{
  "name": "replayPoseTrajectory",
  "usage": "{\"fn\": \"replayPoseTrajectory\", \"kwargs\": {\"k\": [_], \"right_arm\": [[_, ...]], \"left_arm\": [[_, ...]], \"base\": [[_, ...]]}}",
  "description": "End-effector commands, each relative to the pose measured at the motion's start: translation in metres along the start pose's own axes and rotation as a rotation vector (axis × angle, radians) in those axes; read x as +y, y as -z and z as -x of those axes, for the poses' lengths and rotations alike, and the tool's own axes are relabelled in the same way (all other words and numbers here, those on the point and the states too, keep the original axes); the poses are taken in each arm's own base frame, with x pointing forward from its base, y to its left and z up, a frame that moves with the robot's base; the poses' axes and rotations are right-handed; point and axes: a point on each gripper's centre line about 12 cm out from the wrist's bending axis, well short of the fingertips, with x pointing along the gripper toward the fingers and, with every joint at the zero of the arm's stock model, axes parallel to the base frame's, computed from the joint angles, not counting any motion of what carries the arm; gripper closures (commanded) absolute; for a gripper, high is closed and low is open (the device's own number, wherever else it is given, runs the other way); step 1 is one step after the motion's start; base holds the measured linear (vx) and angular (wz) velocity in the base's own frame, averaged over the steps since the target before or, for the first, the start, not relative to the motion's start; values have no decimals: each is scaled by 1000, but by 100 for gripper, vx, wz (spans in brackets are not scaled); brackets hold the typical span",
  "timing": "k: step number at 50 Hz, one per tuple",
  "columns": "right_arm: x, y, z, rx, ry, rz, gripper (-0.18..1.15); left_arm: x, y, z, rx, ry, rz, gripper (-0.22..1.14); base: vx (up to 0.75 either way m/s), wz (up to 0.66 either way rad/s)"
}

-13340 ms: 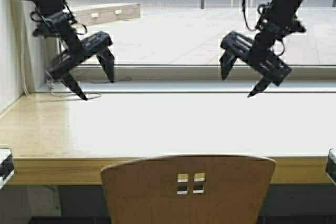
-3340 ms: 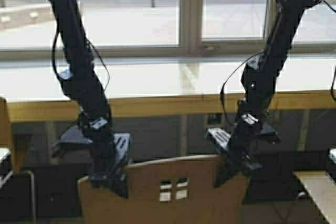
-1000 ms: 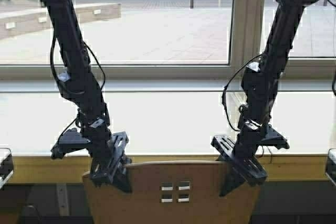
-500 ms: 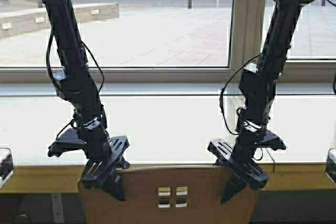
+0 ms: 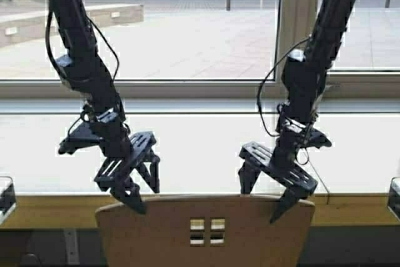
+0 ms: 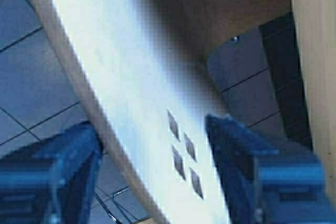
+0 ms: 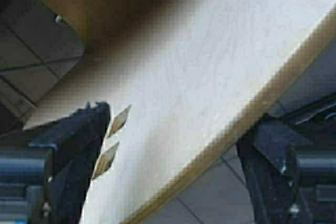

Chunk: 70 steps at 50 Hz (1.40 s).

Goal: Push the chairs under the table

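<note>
Both pincers, left pincer [image 5: 142, 195] and right pincer [image 5: 262, 199], are hanging spread above the chair [image 5: 206, 232] backrest's top edge at the table [image 5: 50, 211] front, while wrist views are showing each straddling the backrest.

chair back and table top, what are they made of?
Chair backrest: looks like bent plywood, tan, matt; faint grain and a layered edge in the wrist views. Table: pale glossy top, probably laminate, with glare; yellowish front edge looks like wood.
</note>
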Motion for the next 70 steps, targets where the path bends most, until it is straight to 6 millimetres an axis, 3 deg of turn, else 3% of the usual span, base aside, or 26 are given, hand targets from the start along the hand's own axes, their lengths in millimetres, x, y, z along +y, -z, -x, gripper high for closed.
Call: {"fn": "replayPoseTrajectory", "kwargs": {"k": [1, 10, 13, 21, 28, 32, 37, 42, 47, 58, 70], "right_arm": [[19, -12, 54, -98, -81, 5, -2], [19, -10, 113, -187, -138, 52, -2], [22, -9, 141, -229, -174, 99, -2], [38, -4, 231, -380, -317, 260, -2], [51, 6, 319, -543, -449, 434, -2], [51, 13, 358, -621, -483, 537, -2], [44, 21, 392, -731, -483, 668, -2], [33, 25, 412, -827, -449, 768, -2], [27, 23, 417, -891, -391, 864, -2], [7, 26, 396, -940, -340, 940, -2], [0, 29, 392, -998, -380, 922, -2]], "left_arm": [[-38, -2, 56, -24, 143, -36, 4], [-52, 1, 110, -49, 232, -202, 4], [-56, 1, 132, -64, 268, -273, 4], [-52, 1, 200, -125, 354, -517, 4], [-39, -14, 252, -195, 405, -630, 4], [-32, -18, 274, -233, 416, -710, 4], [-23, -18, 299, -296, 417, -844, 4], [-17, -16, 322, -389, 410, -980, 4], [-11, -17, 335, -475, 371, -1108, 4], [9, -14, 349, -577, 337, -1223, 4], [20, -4, 388, -729, 419, -1266, 4]], "base": [[-4, 1], [-5, -1], [-7, -1], [-10, 1], [-13, 1], [-16, -3], [-20, -4], [-24, -6], [-24, -1], [-21, 13], [-19, 28]]}}
